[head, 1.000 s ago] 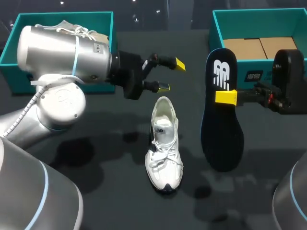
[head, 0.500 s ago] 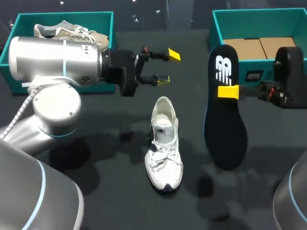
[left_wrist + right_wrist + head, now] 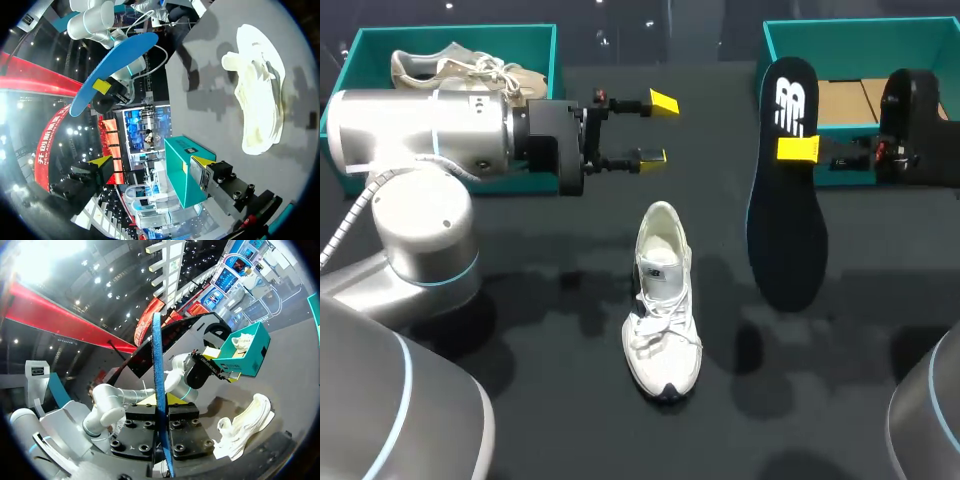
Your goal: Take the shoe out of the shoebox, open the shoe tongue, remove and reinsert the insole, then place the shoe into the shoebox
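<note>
A white shoe [image 3: 662, 300] stands on its sole at the frame's centre, toe toward the lower edge. The dark insole [image 3: 785, 230] hangs lengthwise at upper right, pinched in the right gripper [image 3: 798, 150]. A teal shoebox [image 3: 470, 38] sits open at upper left, a second shoebox [image 3: 860, 35] at upper right.

Light falls from several lamps overhead, so the dark tabletop [image 3: 570, 400] carries soft, overlapping shadows: faint patches beside the white shoe [image 3: 663, 300], a broader one under the raised insole [image 3: 785, 220], and another beneath the left arm [image 3: 420, 135]. The arm's silver casing shows a mild sheen without hard glare. The shoe is the brightest thing in the head view, yet its laces stay readable. In the left wrist view it washes out to nearly plain white, and the tabletop reads pale grey. Both wrist views bend straight edges strongly toward the rim. In the right wrist view one of the lamps flares to a white blot beyond the insole's far end.
</note>
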`<state>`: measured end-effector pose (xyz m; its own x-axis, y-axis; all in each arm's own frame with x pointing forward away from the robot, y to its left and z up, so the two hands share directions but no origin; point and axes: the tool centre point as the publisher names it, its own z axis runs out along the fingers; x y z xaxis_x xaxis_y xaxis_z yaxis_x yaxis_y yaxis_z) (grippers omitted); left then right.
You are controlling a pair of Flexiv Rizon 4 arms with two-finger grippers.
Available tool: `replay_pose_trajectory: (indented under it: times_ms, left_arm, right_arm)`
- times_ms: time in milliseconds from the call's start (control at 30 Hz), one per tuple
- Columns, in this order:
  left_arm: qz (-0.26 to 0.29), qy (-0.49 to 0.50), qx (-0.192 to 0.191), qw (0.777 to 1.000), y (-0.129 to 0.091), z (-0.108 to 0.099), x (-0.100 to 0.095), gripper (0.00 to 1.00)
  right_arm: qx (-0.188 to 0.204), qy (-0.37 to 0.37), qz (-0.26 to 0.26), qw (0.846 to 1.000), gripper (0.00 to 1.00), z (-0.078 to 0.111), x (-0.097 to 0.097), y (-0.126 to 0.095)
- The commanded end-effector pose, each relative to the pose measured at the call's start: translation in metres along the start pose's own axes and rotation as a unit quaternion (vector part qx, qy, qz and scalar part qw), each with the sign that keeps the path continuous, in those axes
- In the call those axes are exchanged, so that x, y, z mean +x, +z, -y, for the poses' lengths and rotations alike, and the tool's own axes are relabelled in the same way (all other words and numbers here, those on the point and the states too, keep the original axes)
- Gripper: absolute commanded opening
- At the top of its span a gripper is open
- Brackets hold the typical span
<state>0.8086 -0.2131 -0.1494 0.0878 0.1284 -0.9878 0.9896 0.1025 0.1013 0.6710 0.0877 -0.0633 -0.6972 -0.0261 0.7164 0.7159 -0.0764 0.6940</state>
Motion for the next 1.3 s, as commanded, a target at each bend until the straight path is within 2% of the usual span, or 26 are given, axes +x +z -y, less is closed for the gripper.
replay_pose_trajectory:
  times_ms: [33, 100, 300, 333, 433, 467, 800, 867, 1033, 1167, 1233, 1300]
  left_arm:
    - [-0.001, 0.0, 0.0, 1.0, 0.001, 0.0, 0.0, 1.0]
    - [-0.001, 0.0, 0.0, 1.0, 0.001, 0.0, 0.0, 1.0]
    - [-0.001, 0.0, 0.0, 1.0, 0.001, 0.0, 0.0, 1.0]
    - [-0.001, 0.0, 0.0, 1.0, 0.001, 0.0, 0.0, 1.0]
    - [-0.001, 0.0, 0.0, 1.0, 0.001, 0.0, 0.0, 1.0]
    - [-0.001, 0.0, 0.0, 1.0, 0.001, 0.0, 0.0, 1.0]
    - [-0.001, 0.0, 0.0, 1.0, 0.001, 0.0, 0.0, 1.0]
    - [0.009, -0.006, 0.008, 1.0, 0.006, -0.004, -0.002, 1.0]
    - [0.015, -0.018, 0.027, 0.999, 0.012, -0.008, -0.004, 1.0]
    - [0.03, -0.04, 0.032, 0.998, 0.014, -0.007, -0.007, 1.0]
    - [0.047, -0.052, 0.047, 0.996, 0.014, -0.006, -0.012, 1.0]
    - [0.047, -0.052, 0.047, 0.996, 0.014, -0.006, -0.012, 1.0]
  right_arm:
    - [0.004, 0.0, -0.013, 1.0, 0.0, -0.003, -0.01, 0.003]
    - [0.004, 0.0, -0.013, 1.0, 0.0, -0.003, -0.01, 0.003]
    - [0.009, 0.048, -0.014, 0.999, 0.0, -0.044, -0.053, 0.003]
    - [0.016, 0.057, 0.004, 0.998, 0.0, -0.049, -0.061, 0.0]
    - [0.004, 0.102, 0.005, 0.995, 0.0, -0.061, -0.083, -0.008]
    - [-0.009, 0.107, 0.026, 0.994, 0.0, -0.064, -0.091, -0.011]
    - [-0.009, 0.107, 0.026, 0.994, 0.0, -0.064, -0.091, -0.011]
    - [-0.009, 0.107, 0.026, 0.994, 0.0, -0.064, -0.091, -0.011]
    - [0.025, 0.184, 0.038, 0.982, 0.0, -0.073, -0.119, -0.003]
    - [0.006, 0.231, 0.036, 0.972, 0.0, -0.077, -0.143, 0.0]
    - [-0.009, 0.246, 0.032, 0.969, 0.0, -0.079, -0.155, 0.002]
    - [-0.009, 0.246, 0.032, 0.969, 0.0, -0.079, -0.155, 0.002]
